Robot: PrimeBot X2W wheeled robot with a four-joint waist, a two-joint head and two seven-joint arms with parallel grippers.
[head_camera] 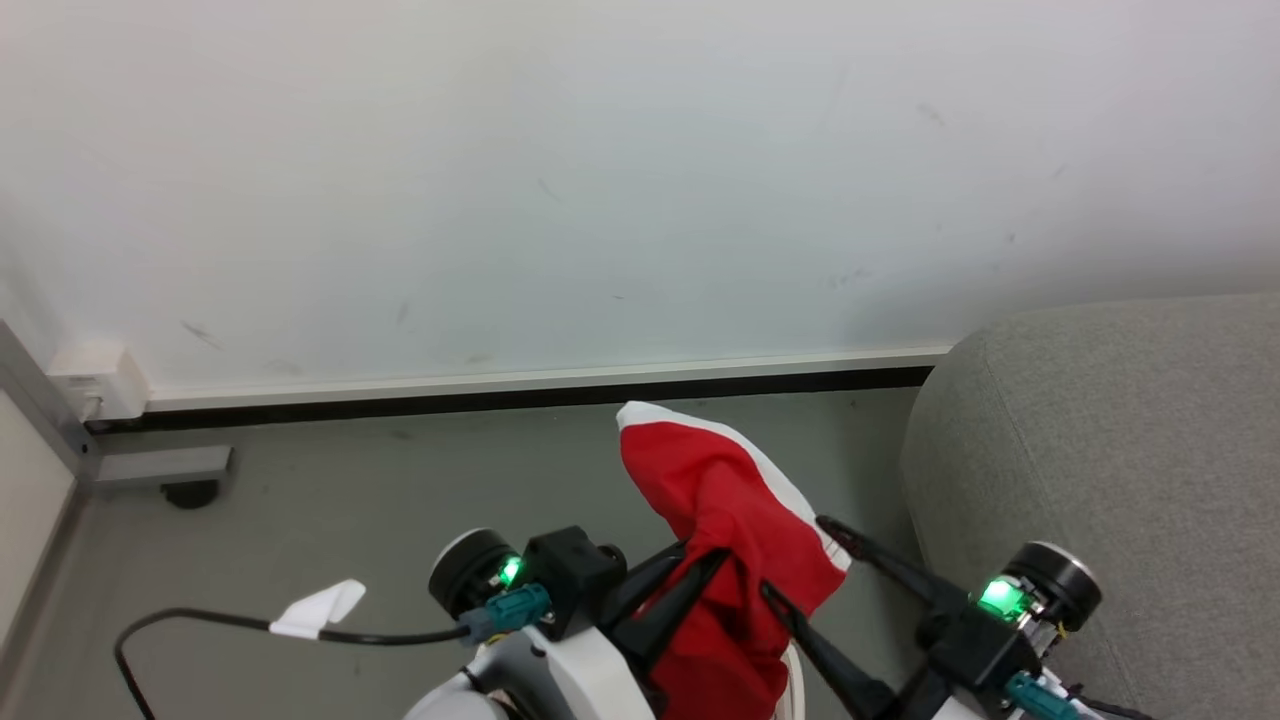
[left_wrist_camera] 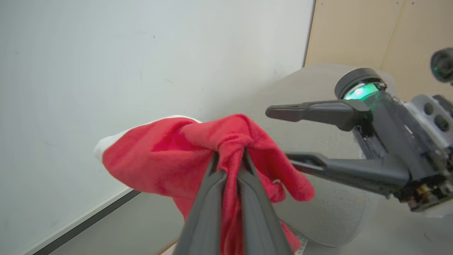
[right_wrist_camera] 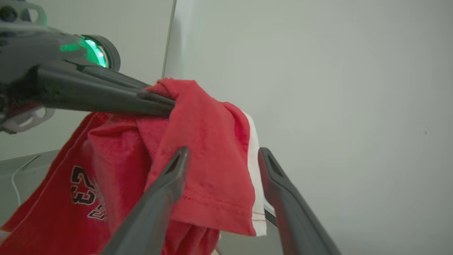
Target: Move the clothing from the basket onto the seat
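Left end effector (left_wrist_camera: 229,156): fingers drawn narrow, pinching a bunched fold of the clothing (head_camera: 710,480). The clothing is red with white trim and a dark "23" print, and hangs from that end effector above the floor (head_camera: 400,480). Right end effector (right_wrist_camera: 223,151): fingers spread wide either side of a hanging fold. Seat (head_camera: 1100,430): grey, just beside the right end effector, apart from the clothing.
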